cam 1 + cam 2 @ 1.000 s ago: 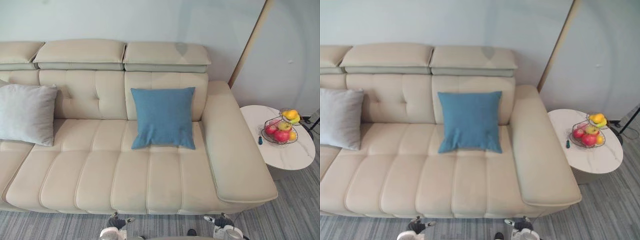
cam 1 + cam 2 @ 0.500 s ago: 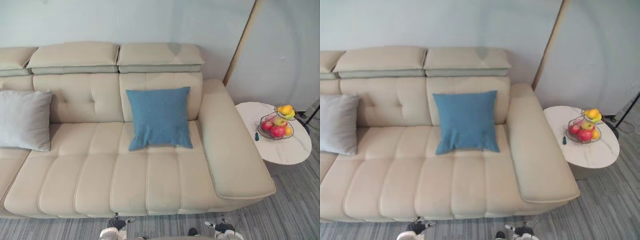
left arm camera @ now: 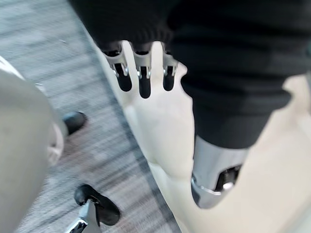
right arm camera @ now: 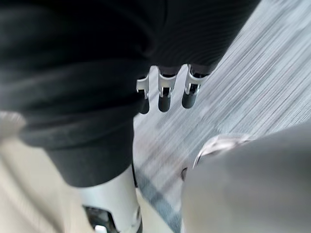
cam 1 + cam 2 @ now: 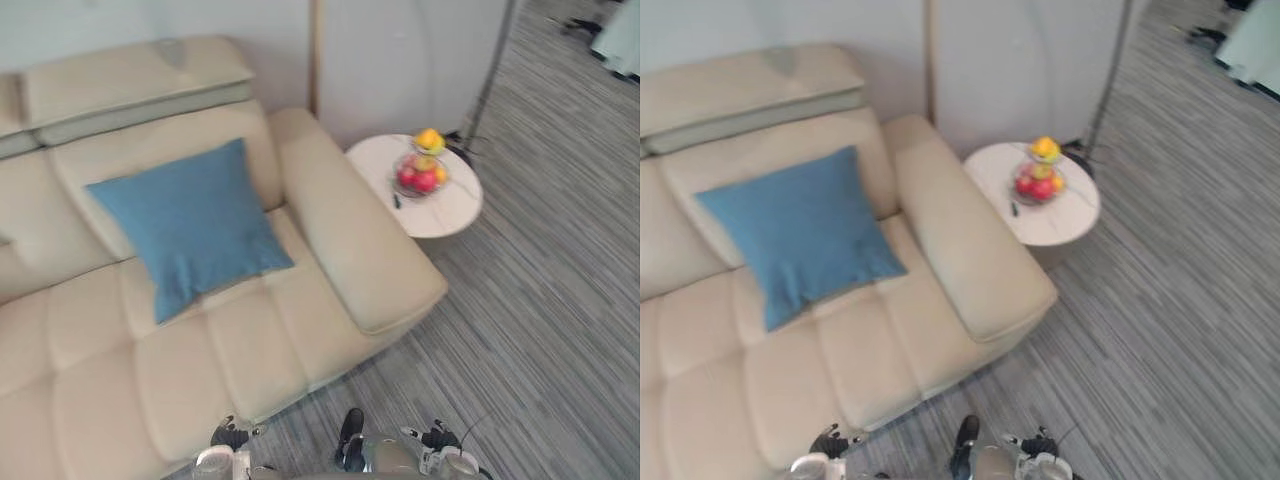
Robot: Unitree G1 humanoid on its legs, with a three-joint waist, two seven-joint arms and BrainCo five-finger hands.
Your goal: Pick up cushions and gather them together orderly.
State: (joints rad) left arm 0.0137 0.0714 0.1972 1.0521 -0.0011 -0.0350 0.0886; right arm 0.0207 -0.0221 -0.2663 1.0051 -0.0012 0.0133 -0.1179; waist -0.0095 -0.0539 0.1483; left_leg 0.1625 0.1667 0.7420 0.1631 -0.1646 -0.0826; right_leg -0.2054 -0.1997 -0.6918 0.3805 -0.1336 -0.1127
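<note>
In the left eye view, your blue cushion sits on the beige sofa, on the seat section just beside the armrest. It is a plain, square fabric cushion, plump in the middle, with slightly pinched corners. Being square, it has no real long axis. Its lower edge rests on the seat and its upper edge leans back against the backrest, so its broad face is turned out toward the room. Past the armrest stands a round white side table carrying a wire basket of red and yellow fruit, on grey striped carpet.

The right eye view gives you the same layout: the cushion propped against the backrest, well apart from the table.

In the left wrist view, your left hand hangs with its fingers straight and slightly spread and its thumb apart from them. It has hold of nothing. The sofa's pale front edge and the carpet lie beyond it.

In the right wrist view, your right hand hangs likewise, fingers straight and relaxed and empty, with the carpet past them.
</note>
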